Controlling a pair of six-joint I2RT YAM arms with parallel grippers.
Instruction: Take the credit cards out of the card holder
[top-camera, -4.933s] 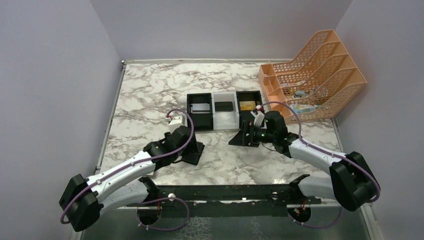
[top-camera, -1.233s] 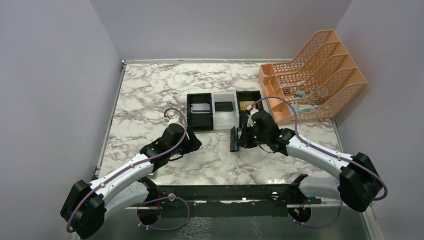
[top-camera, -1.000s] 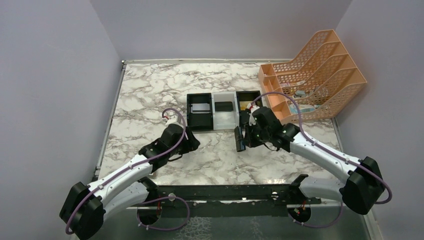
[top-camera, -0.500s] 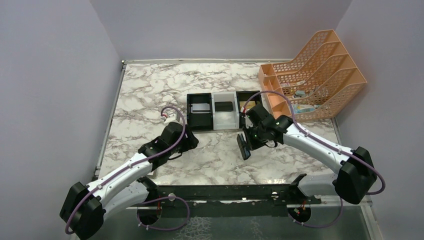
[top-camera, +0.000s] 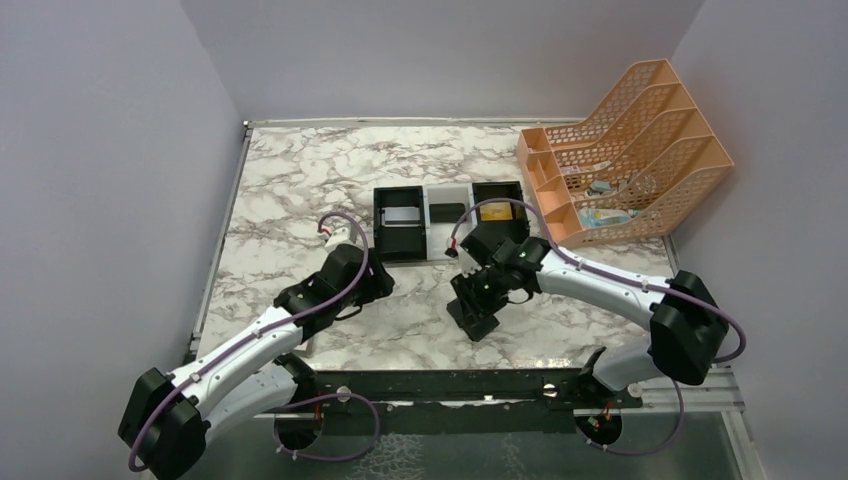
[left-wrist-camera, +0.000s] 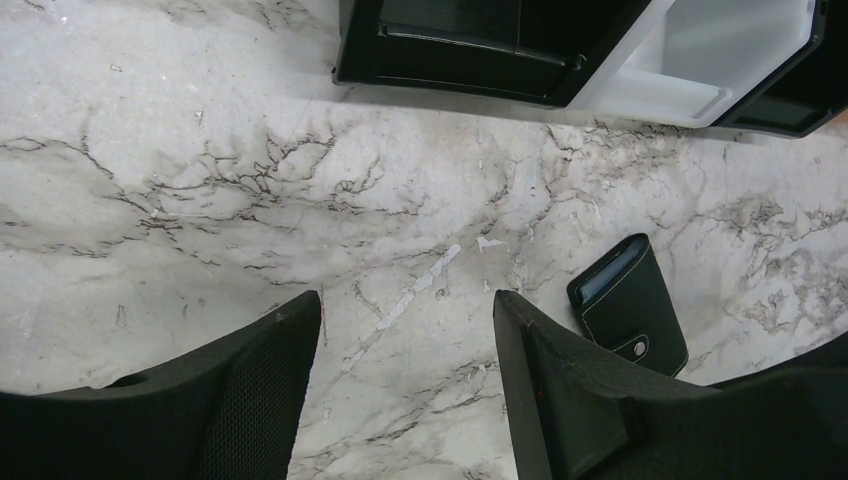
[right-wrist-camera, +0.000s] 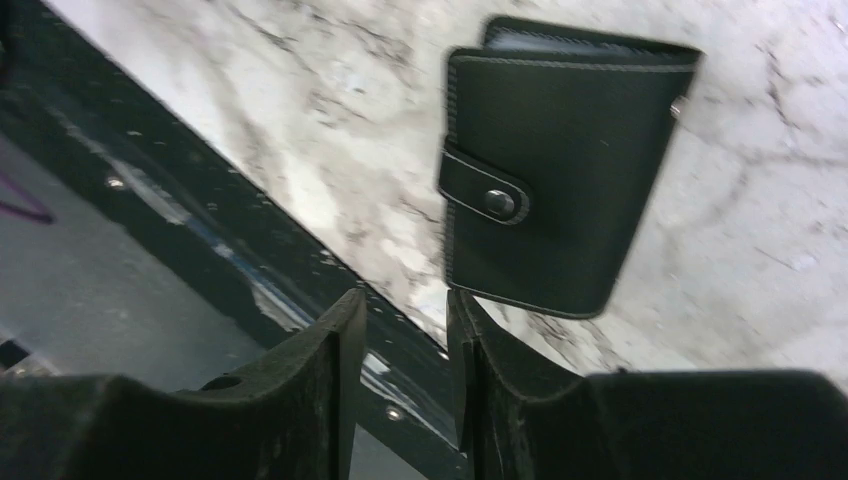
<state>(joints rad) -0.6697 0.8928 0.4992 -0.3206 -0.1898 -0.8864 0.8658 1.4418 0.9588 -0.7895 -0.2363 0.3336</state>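
**Marble table: holder lying shut, cards still inside**

The marble table (top-camera: 300, 170) sits between plain lilac walls, with an orange file rack (top-camera: 640, 130) in the far right corner and a three-compartment tray (top-camera: 400, 256) in the middle. I see the silver-grey card (top-camera: 402, 215) in the tray's left black compartment and the gold-tan card (top-camera: 493, 211) in the right black one, but I judge the cards to take out to be still in the holder. The card holder (right-wrist-camera: 560, 165) lies folded shut on the table near the front edge, snap tab up, well apart from the tray. I read that as a set-down spot away from the cards in the tray.

My right arm (top-camera: 600, 285) reaches in across the centre, elbow out to the right, wrist tipped down by the holder. The right pincer (right-wrist-camera: 400, 300) has its fingers narrowly apart with nothing between them, one tip just beside the holder's corner. My left arm (top-camera: 260, 330) stretches forward to the left of the holder. The left pincer (left-wrist-camera: 405, 300) is spread wide and empty above bare marble.
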